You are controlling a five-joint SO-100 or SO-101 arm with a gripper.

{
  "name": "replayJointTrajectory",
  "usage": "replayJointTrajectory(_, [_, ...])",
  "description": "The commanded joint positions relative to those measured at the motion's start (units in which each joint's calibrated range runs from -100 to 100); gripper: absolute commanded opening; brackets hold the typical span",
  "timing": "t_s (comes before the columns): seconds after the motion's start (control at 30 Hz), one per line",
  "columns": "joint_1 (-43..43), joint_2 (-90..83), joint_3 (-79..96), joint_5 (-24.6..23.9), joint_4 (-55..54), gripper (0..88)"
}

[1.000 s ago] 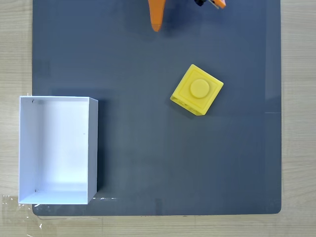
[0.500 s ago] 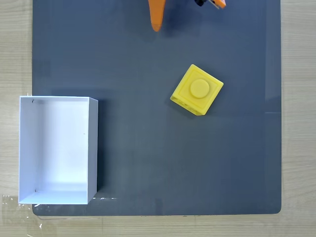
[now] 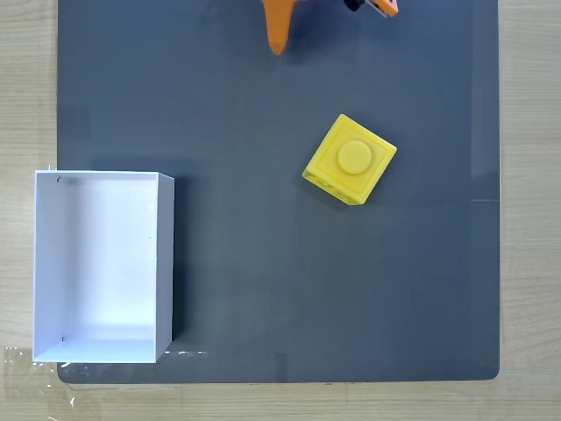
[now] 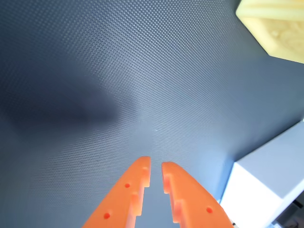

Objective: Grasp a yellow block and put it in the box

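Two orange fingers of the gripper reach up from the near edge of the wrist view, their tips almost together with only a thin slit between them, nothing held, above bare dark mat. In the fixed view the gripper shows at the far edge of the mat, one orange finger tip pointing down into the frame. One yellow block sits on the mat right of centre, turned at an angle, its round stud facing up, well apart from the gripper. It also appears at the far right corner of the wrist view. One white box lies open-topped at the left edge of the mat, partly over the wooden table, far from the block.
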Motion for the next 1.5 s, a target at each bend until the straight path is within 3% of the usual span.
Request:
replayJointTrajectory(0.0, [0.13, 13.11, -8.88, 0.06, -7.88, 3.3])
replayJointTrajectory(0.23, [-0.12, 42.51, -34.66, 0.17, -13.72, 3.3])
replayJointTrajectory(0.33, [-1.05, 52.68, -47.50, 1.90, -9.62, 3.3])
replayJointTrajectory(0.5, [-3.23, 65.73, -66.77, 9.19, 3.12, 4.3])
replayJointTrajectory(0.57, [-3.57, 69.63, -72.47, 11.66, 7.31, 8.9])
replayJointTrajectory(0.67, [-4.24, 74.38, -78.44, 14.59, 11.76, 22.5])
replayJointTrajectory(0.8, [-4.58, 79.12, -82.06, 18.37, 13.33, 42.9])
replayJointTrajectory(0.93, [-5.51, 82.68, -82.69, 22.99, 13.33, 53.8])
replayJointTrajectory(1.13, [-7.70, 87.85, -82.69, 26.98, 13.24, 54.7])
replayJointTrajectory(1.47, [-9.97, 98.28, -82.78, 26.77, 4.78, 54.6])
